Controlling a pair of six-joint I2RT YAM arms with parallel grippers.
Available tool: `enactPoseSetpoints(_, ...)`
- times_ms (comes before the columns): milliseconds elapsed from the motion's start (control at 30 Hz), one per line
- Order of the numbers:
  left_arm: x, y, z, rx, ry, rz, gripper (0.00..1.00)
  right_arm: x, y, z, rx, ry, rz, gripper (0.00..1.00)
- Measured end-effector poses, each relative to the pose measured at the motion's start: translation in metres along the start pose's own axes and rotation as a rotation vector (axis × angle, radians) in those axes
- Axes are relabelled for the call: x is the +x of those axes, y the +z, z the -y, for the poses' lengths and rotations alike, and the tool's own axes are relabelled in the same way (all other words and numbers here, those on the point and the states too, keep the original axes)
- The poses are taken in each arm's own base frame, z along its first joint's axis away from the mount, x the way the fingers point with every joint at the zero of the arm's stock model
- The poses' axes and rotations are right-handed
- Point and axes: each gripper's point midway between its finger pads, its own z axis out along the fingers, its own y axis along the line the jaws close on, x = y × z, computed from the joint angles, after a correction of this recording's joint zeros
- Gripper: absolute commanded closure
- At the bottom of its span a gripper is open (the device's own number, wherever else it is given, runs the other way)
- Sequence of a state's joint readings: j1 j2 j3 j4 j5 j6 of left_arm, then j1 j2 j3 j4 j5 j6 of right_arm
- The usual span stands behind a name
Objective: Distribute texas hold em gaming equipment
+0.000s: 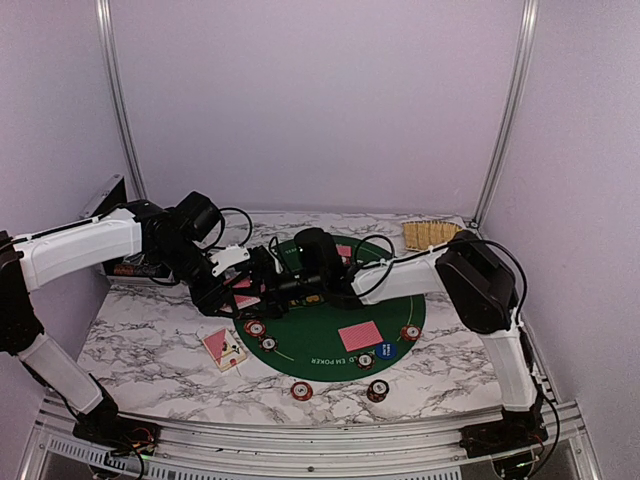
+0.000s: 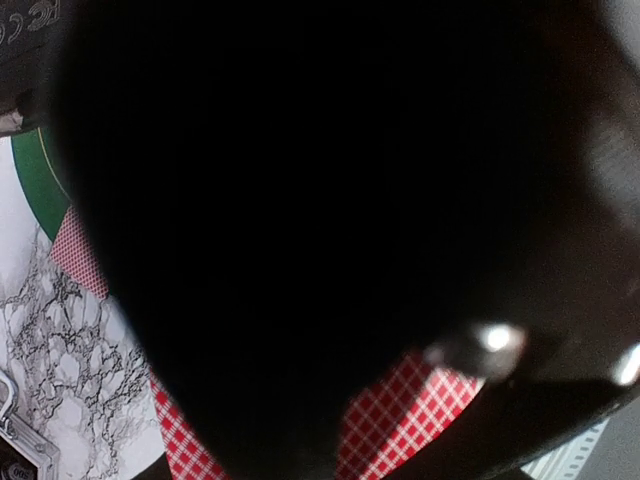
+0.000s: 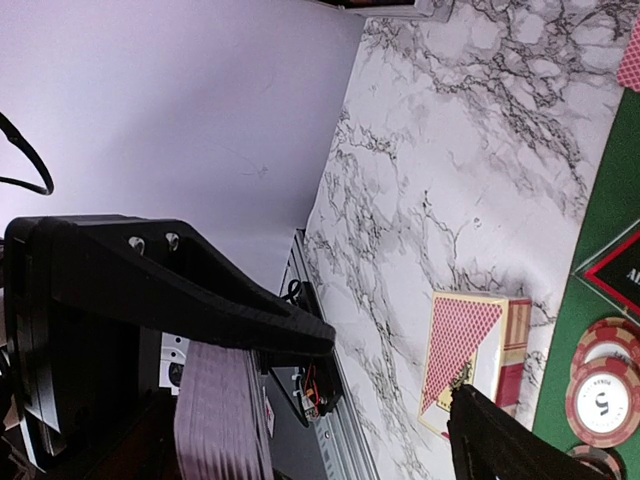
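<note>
A round green mat (image 1: 400, 300) holds red-backed cards (image 1: 360, 335), with another card (image 1: 345, 250) at its far edge. Chip stacks (image 1: 255, 327) sit round the mat's rim, two more chips (image 1: 302, 390) lie on the marble in front, and a blue button (image 1: 385, 350) is on the mat. Both grippers meet over the mat's left side. My left gripper (image 1: 243, 283) is shut on red-backed cards (image 2: 400, 425); most of its wrist view is blocked by something black. My right gripper (image 1: 285, 270) (image 3: 395, 368) stands open, with a pale ribbed stack (image 3: 215, 410) under its upper finger.
A cream card box (image 1: 222, 346) (image 3: 465, 345) with a red pattern lies on the marble left of the mat, beside chip stacks (image 3: 605, 385). A woven straw tray (image 1: 430, 233) sits at the back right. A dark box (image 1: 115, 200) stands at the back left.
</note>
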State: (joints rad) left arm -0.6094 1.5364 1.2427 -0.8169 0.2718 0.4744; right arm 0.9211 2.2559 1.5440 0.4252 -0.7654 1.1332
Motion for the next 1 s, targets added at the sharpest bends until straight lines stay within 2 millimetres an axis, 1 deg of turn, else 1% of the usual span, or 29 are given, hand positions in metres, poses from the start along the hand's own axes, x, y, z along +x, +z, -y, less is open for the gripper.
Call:
enactPoseSetpoints(200,0.0,0.0,0.0,0.0,0.0,-0.001,1.0,-0.003,0.01,0.007,-0.004,0.011,-0.003,0.11)
enactPoseSetpoints(300,0.0,0.0,0.0,0.0,0.0,-0.001,1.0,-0.004,0.01,0.006,-0.006,0.013,-0.005,0.18)
enactPoseSetpoints(367,0.0,0.0,0.0,0.0,0.0,-0.002,1.0,-0.005,0.009,0.006,-0.008,0.013,-0.004,0.21)
enactPoseSetpoints(567,0.001,0.0,0.0,0.0,0.0,-0.005,1.0,-0.009,0.005,0.008,-0.012,0.009,0.003,0.28)
enactPoseSetpoints(733,0.001,0.0,0.0,-0.001,0.001,-0.005,1.0,-0.011,-0.006,0.006,-0.007,-0.003,0.014,0.34)
enactPoseSetpoints(867,0.001,0.0,0.001,0.001,0.004,-0.004,1.0,-0.009,-0.015,0.005,-0.001,-0.008,0.019,0.4)
enactPoseSetpoints(1000,0.001,0.0,0.001,0.001,0.005,-0.004,1.0,-0.008,-0.021,0.003,0.002,-0.017,0.025,0.49)
